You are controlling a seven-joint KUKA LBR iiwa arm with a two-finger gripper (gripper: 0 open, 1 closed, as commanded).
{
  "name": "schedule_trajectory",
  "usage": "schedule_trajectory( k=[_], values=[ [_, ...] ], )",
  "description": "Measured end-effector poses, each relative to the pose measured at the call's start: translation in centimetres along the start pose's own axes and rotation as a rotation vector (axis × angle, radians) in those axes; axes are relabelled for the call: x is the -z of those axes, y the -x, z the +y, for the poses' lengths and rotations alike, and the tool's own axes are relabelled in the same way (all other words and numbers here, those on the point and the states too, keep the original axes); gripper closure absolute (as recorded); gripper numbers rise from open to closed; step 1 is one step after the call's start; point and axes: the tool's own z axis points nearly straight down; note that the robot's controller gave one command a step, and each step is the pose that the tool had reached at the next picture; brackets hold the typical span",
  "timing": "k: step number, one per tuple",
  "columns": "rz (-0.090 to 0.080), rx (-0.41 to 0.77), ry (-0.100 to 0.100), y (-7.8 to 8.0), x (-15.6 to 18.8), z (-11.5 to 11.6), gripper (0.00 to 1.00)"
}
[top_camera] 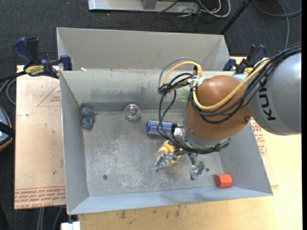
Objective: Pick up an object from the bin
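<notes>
1. The likeliest pick, by my reading, is the small yellow object [166,150] lying right of centre on the bin [115,164] floor, towards the near wall. It sits against the upper side of one finger [160,164] of the end effector [178,167]; I cannot tell whether it touches.
2. The end effector is down close to the floor with its two fingers spread apart and nothing between them. The yellow object is outside the gap, not in it.
3. Just beyond, a blue ridged cylinder [159,127] lies on its side, partly tucked under the arm's orange cover [216,107] and cables [175,80].
4. An orange-red block [223,180] sits in the near right corner, near the other finger.
5. Well apart by the far wall are a shiny ball [132,111] and a grey-teal lump [87,117].
6. Risks I see:
   - Closing here would likely clamp on air, since the gap holds nothing.
   - A sideways correction could nudge the yellow object away instead of capturing it.
   - The cover hides part of the floor from me, so a brush against the cylinder could go unnoticed.
</notes>
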Motion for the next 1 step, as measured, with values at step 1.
schedule_trajectory(
  k=[1],
  values=[
    [0.003, 0.368, -0.009, -9.18, -0.55, -1.75, 0.0]
  ],
)
